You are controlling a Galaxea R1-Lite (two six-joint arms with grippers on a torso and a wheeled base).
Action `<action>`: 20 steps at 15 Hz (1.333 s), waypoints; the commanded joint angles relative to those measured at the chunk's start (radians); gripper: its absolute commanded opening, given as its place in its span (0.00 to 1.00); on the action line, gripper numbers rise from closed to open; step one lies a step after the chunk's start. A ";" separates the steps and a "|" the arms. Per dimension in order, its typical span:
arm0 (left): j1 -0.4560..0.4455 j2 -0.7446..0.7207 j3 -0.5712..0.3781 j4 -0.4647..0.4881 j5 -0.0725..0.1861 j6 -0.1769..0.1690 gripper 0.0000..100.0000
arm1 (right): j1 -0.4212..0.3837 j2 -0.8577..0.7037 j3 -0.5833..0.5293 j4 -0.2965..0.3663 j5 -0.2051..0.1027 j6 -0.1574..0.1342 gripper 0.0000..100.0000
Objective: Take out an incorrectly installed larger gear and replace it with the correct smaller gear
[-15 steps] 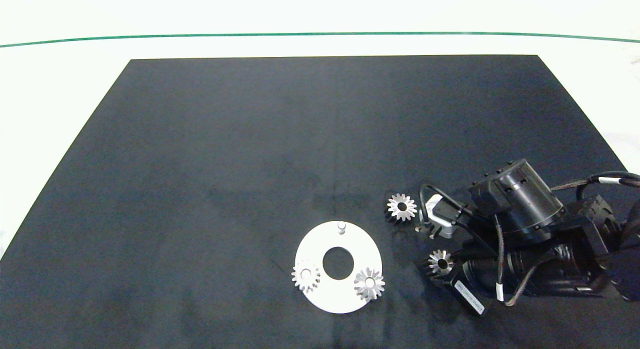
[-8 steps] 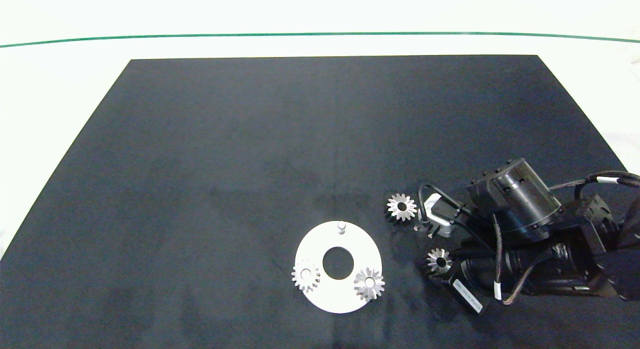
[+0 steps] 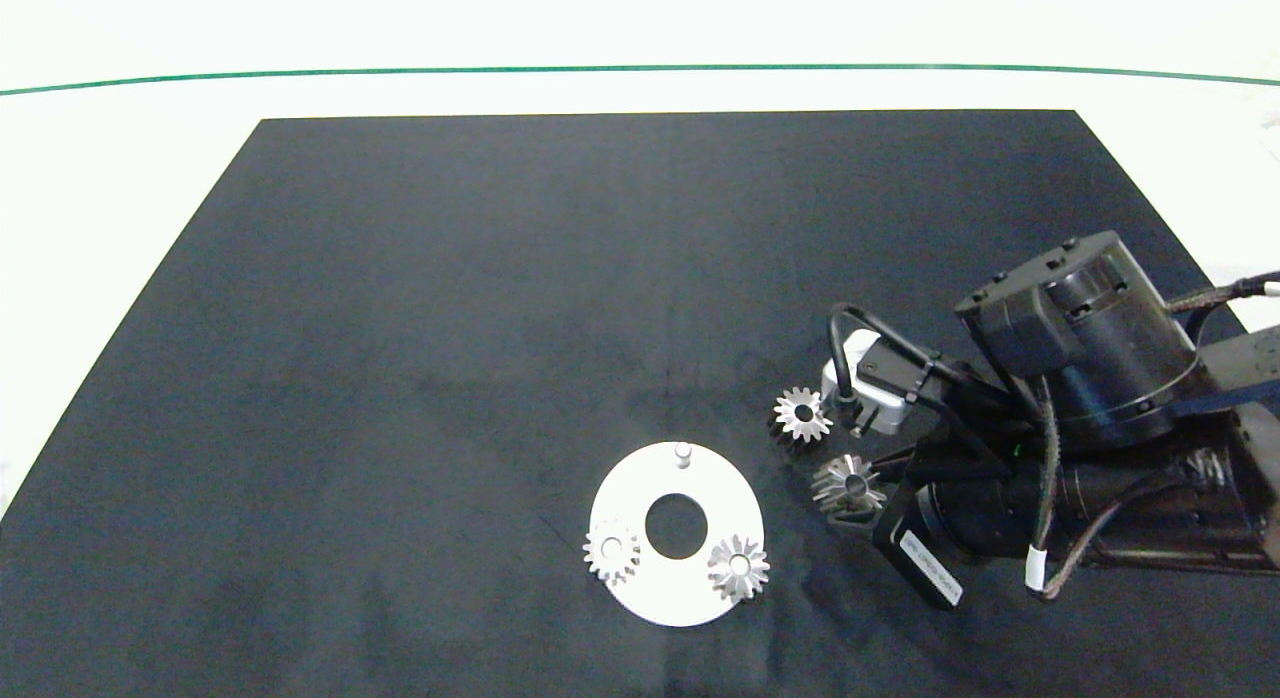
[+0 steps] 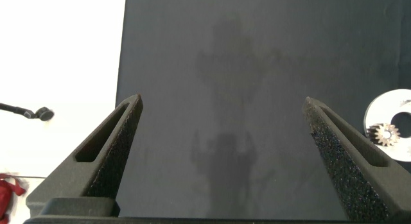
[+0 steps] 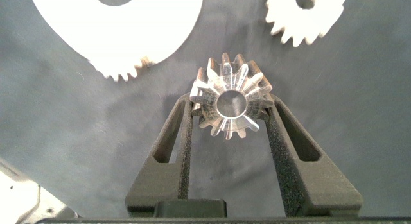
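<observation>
From above, the right gripper [image 3: 868,488] holds the smaller gear [image 3: 846,482] just right of the white disc [image 3: 640,488], with the larger gear [image 3: 801,416] on the black mat [image 3: 500,298] just beyond it; two more gears [image 3: 612,551] sit on the disc, and one bare pin [image 3: 683,454] stands at its far edge. The left wrist view shows the left gripper [image 4: 225,115] with fingers spread wide and empty over the mat, the disc off to one side. The right wrist view shows the right gripper's two fingers [image 5: 186,131] pressed against opposite sides of the smaller gear, near the disc's rim.
</observation>
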 commanded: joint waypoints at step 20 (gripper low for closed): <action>-0.001 0.001 0.001 0.005 0.000 0.001 1.00 | 0.116 0.351 -0.452 0.114 -0.014 0.041 0.25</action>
